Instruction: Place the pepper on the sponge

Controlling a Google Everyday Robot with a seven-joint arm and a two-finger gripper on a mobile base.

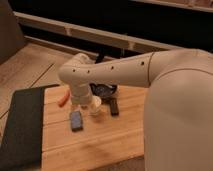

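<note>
A white robot arm [115, 70] reaches in from the right across a wooden desk [115, 142] and bends down at its wrist. Its end effector [94, 106] hangs well above the middle of the desk, just right of the sponge [76, 120] and left of a small black block [114, 106]. Its fingers are spread and nothing shows between them. The pepper [62, 99], a slim orange-red sliver, lies flat on the desk on the far-left side of the wrist, near a dark mat [22, 125] and clearly apart from the grey-blue sponge, which sits closer to the camera. The pepper's long axis runs on a diagonal, from near-left to far-right. Its far end slips behind the wrist, so which end is the tapered tip cannot be told. A dark dish [104, 90] sits behind the end effector. Judging by this layout, the pepper is neither held nor on the sponge, so picking it up looks like the step in hand. That calls for moving the end effector left over the pepper, setting the fingers across its diagonal length, pinching it, then carrying it toward the camera onto the sponge.
</note>
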